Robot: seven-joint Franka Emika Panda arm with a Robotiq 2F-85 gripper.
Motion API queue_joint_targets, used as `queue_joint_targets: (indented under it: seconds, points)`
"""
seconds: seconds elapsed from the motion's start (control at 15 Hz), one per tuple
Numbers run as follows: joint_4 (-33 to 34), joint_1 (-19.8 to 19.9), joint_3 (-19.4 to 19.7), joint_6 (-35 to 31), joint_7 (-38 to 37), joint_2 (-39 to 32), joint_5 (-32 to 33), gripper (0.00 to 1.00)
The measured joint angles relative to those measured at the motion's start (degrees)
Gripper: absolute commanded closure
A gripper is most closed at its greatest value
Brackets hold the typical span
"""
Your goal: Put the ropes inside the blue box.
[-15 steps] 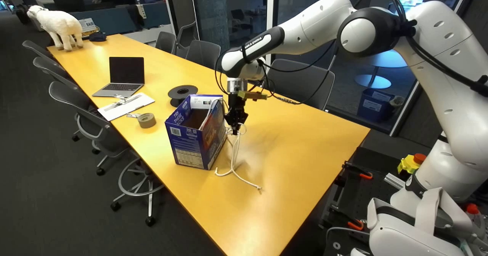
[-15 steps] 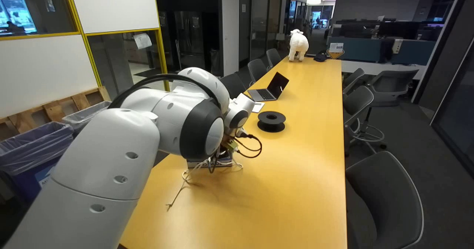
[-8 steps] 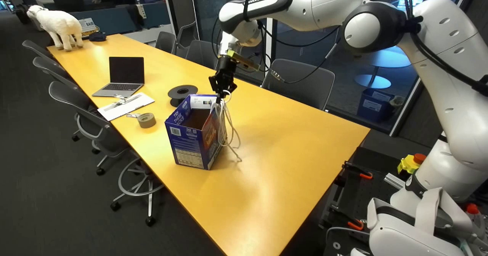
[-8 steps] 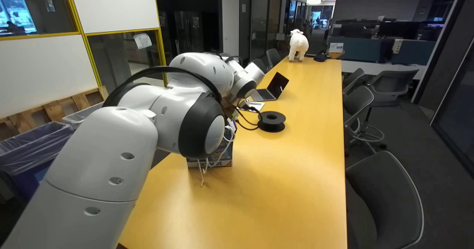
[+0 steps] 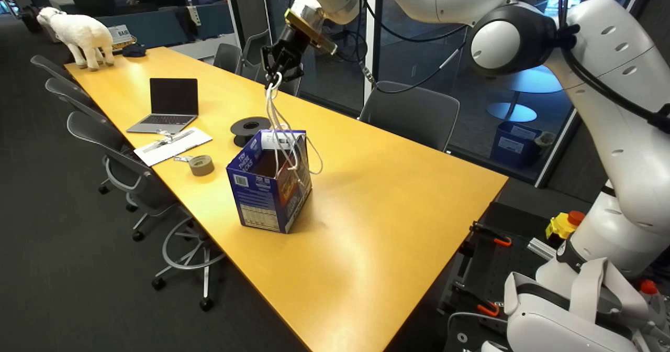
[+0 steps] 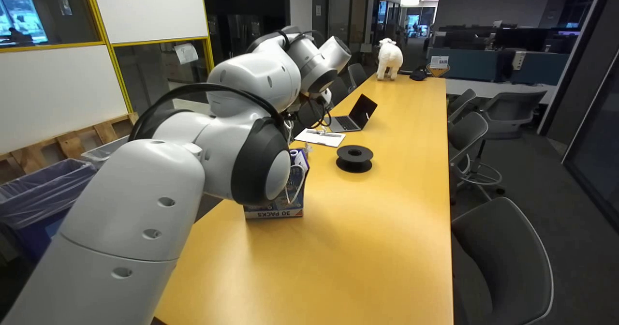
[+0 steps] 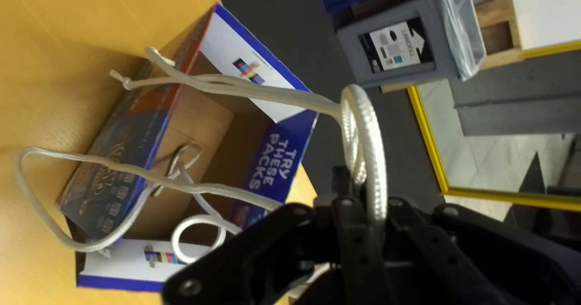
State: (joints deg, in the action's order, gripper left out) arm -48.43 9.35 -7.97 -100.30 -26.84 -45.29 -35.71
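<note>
Ropes, white: clamped in my gripper, dangling below me, partly over, partly outside the blue box beneath. Grasp and lift: done, I judge. Lowering inside and release: outstanding.

On a blue inner wall of the blue box, near the middle of the wrist view, pale capitals read TRY THESE PACKS, turned sideways. The words recur, smaller, in an exterior view, left of centre. In an exterior view, 30 PACKS stands upside down along the box's lower edge, below the centre of the frame. At the upper right of the wrist view, a label on a grey bin reads LANDFILL. A white sign at the upper left of an exterior view seems to read BAIR. The fine print on the box is too small to read.
</note>
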Motion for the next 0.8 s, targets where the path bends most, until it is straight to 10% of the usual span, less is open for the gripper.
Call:
queue_joint_targets:
  seconds: [0.8]
  points:
    - [9.4,-6.7,5.0,-19.7,-21.7,-2.4,6.4,0.98]
